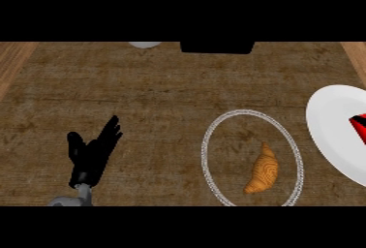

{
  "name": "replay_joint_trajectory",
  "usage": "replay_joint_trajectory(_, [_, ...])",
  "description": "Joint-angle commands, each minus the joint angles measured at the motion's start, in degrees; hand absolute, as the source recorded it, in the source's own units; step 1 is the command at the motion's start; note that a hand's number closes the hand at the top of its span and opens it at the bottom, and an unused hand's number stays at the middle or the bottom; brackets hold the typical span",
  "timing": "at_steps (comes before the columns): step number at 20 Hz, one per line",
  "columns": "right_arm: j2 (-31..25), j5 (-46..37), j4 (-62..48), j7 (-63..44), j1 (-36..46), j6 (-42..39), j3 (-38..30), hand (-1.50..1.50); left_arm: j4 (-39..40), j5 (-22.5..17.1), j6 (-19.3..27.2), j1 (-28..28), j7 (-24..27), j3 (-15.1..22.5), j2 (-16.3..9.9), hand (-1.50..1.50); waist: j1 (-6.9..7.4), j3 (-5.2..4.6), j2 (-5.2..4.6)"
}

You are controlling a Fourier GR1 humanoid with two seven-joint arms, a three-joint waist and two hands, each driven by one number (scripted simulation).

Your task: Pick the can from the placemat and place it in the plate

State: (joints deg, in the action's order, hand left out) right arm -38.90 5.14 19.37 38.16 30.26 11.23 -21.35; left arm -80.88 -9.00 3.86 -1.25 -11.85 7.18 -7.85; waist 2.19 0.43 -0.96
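Counter is seen with a brown top, wood showing at both side edges. White plate is cut off by the right edge; a red object, probably the can, lies on it at the frame edge. A clear ringed dish sits just left of the plate, a croissant inside. Left hand is seen lower left, fingers straight and spread, nothing held. Right hand is barely seen, black fingers over the red object.
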Motion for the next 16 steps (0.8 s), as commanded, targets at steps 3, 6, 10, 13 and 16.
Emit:
replay_joint_trajectory(3, [-5.5,4.9,-6.8,3.3,-1.6,-11.6,-5.7,-1.50,-1.9,1.1,0.8,2.4,-0.7,1.1,0.7,0.00,-0.44,-0.10,0.24])
replay_joint_trajectory(6, [-6.5,5.6,-7.4,3.2,-3.5,-18.6,-5.8,-1.50,1.1,-0.4,-1.0,0.1,0.3,-2.4,-1.5,0.00,-1.39,-0.25,0.52])
replay_joint_trajectory(10, [-10.6,5.1,-8.4,5.8,-6.8,-30.7,-5.3,-1.50,2.0,1.3,0.9,0.7,1.5,-0.1,1.7,0.00,-1.46,-0.17,0.38])
replay_joint_trajectory(13, [-12.6,4.3,-8.6,9.0,-11.1,-35.6,-4.6,-1.50,-3.4,2.7,3.8,2.2,-1.9,1.5,3.0,0.00,-1.49,-0.20,0.72])
replay_joint_trajectory(16, [-11.2,2.7,-9.2,14.7,-14.8,-36.1,-3.5,-1.50,-1.7,0.3,-0.5,1.6,-1.0,-1.2,-0.1,0.00,-1.37,-0.15,0.59])
